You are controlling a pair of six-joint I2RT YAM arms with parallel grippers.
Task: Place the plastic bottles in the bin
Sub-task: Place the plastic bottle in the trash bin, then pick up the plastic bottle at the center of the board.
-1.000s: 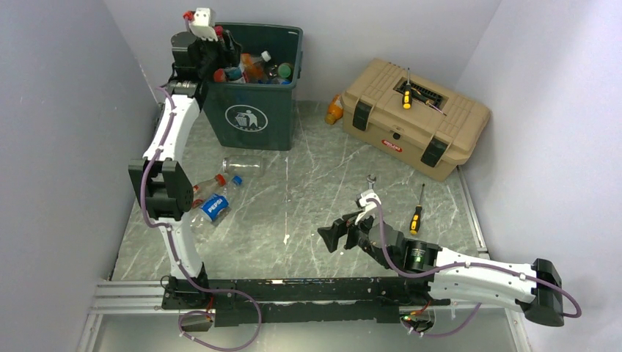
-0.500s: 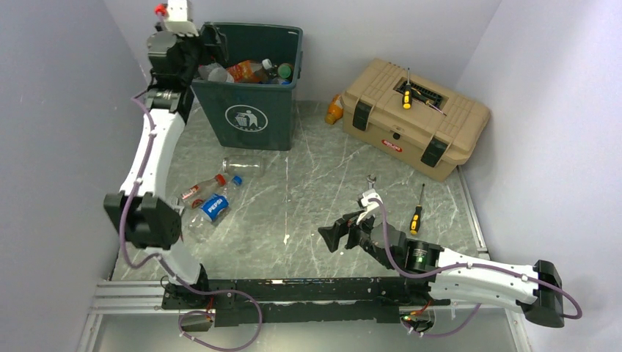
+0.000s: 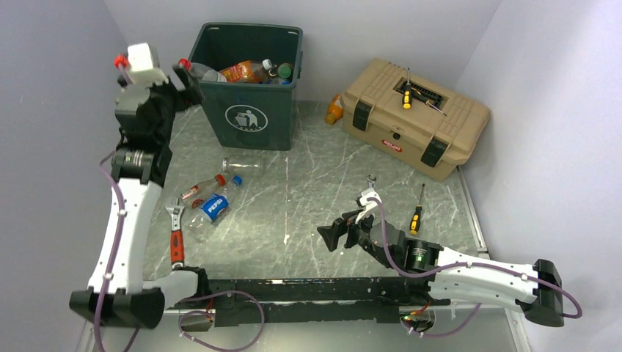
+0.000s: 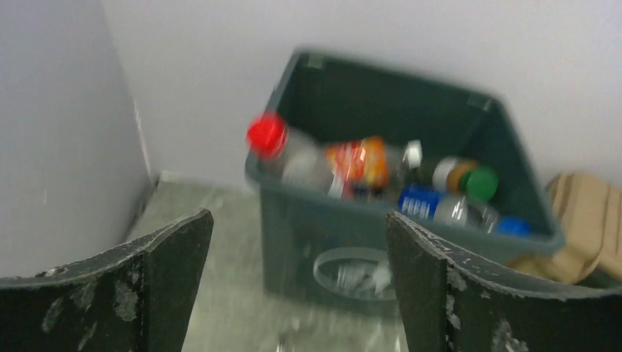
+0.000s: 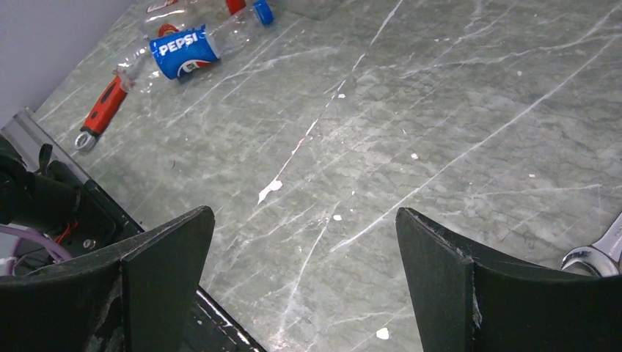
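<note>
The dark green bin [image 3: 248,110] stands at the back left, holding several plastic bottles [image 3: 246,71]. A clear red-capped bottle [image 4: 293,150] leans on its left rim. My left gripper [image 3: 189,84] hangs open and empty just left of the bin, facing it [image 4: 299,216]. On the floor lie a clear bottle [image 3: 242,166], a red-labelled bottle [image 3: 204,188] and a Pepsi bottle [image 3: 214,206] [image 5: 180,51]. An orange bottle [image 3: 334,110] sits beside the toolbox. My right gripper [image 3: 334,236] is open and empty low over the bare floor [image 5: 304,216].
A tan toolbox [image 3: 414,117] stands at the back right with a yellow-handled screwdriver [image 3: 406,97] on it. Another screwdriver [image 3: 415,216] and a spanner [image 3: 369,180] lie near my right arm. A red-handled wrench [image 3: 177,235] lies near the left arm.
My left gripper opened above the bin, then swung back left and away from it. A red-capped bottle now lies at the bin's left rim. The right arm has not moved.
</note>
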